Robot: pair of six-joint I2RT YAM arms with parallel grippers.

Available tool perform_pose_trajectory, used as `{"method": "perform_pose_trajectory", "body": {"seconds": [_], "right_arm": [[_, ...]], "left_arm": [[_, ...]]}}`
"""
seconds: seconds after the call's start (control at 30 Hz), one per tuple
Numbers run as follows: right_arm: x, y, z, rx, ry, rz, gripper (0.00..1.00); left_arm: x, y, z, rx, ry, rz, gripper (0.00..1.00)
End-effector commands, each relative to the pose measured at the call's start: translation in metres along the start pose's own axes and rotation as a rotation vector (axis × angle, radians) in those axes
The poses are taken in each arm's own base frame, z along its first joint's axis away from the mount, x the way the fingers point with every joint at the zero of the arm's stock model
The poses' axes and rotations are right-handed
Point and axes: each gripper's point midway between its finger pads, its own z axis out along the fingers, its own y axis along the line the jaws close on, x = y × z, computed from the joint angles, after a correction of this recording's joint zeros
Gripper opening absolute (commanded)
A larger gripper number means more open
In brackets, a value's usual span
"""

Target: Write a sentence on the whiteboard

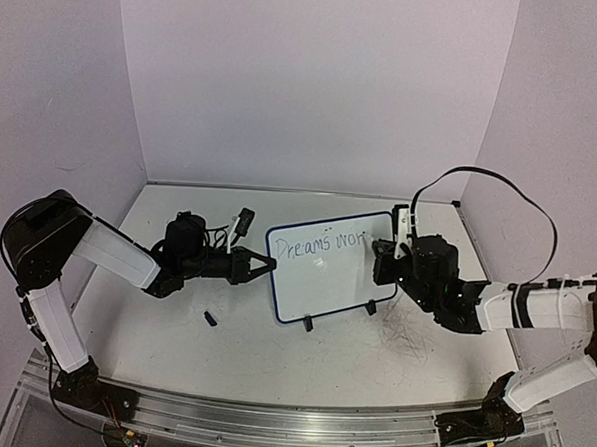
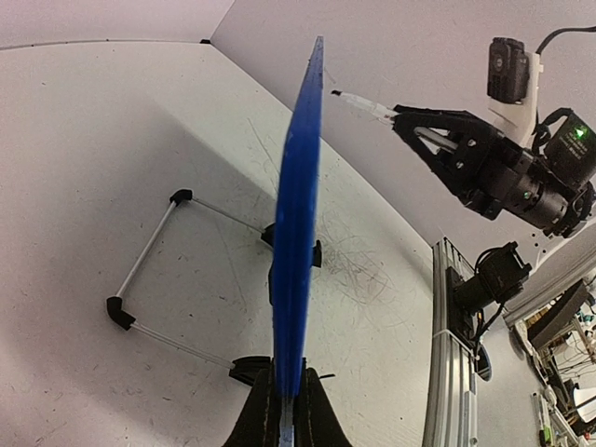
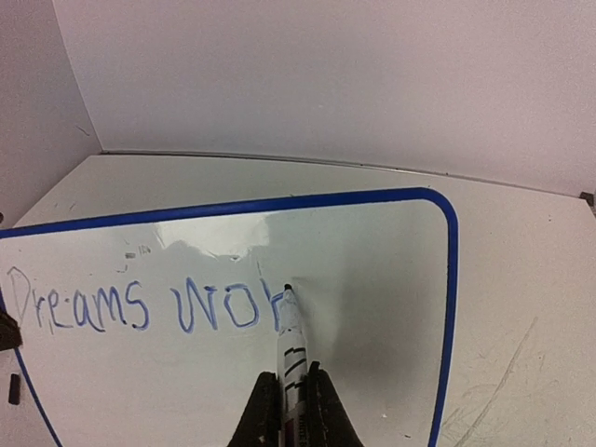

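My left gripper [image 1: 259,267] pinches the left rim of the whiteboard [image 1: 327,285], which stands midway between the table's [image 1: 172,347] left and right edges. My right gripper [image 3: 291,405] is closed on the marker [image 3: 292,340], its tip touching the board where the sentence [image 3: 140,305] reads "Dreams wor". Pressing too hard could swing the board, held by one edge only, and skew the next letter.

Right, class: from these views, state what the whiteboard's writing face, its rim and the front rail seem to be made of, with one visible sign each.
Whiteboard face: smooth glossy coating, likely melamine or painted steel; it mirrors a bright glare patch.
Rim: blue, probably plastic; even colour, rounded corners.
Front rail: bare metal, likely aluminium; silvery, slotted extrusion.
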Motion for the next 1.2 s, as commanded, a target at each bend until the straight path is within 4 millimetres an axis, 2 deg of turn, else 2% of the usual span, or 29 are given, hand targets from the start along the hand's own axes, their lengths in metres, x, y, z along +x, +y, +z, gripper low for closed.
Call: {"method": "perform_pose_trajectory", "body": {"seconds": [0.0, 0.13, 0.5, 0.77, 1.07, 1.17], "right_arm": [[-0.028, -0.005, -0.025, -0.027, -0.084, 0.014, 0.00], [-0.020, -0.011, -0.025, -0.003, -0.065, -0.007, 0.00], [-0.020, 0.004, -0.010, -0.044, -0.055, -0.037, 0.00], [-0.021, -0.003, -0.009, -0.017, -0.058, -0.010, 0.00], [-0.026, 0.000, -0.004, -0.025, -0.060, -0.013, 0.00], [-0.025, -0.008, -0.002, 0.007, -0.058, -0.003, 0.00]], "left_arm": [[-0.010, -0.013, 0.001, 0.020, -0.008, 0.041, 0.00], [-0.011, -0.013, 0.002, 0.023, -0.007, 0.042, 0.00], [-0.011, -0.012, 0.000, 0.011, -0.009, 0.039, 0.00], [-0.011, -0.013, 0.000, 0.011, -0.005, 0.045, 0.00], [-0.011, -0.013, -0.001, 0.010, -0.003, 0.043, 0.00], [-0.011, -0.013, -0.001, 0.009, -0.004, 0.043, 0.00]]}}
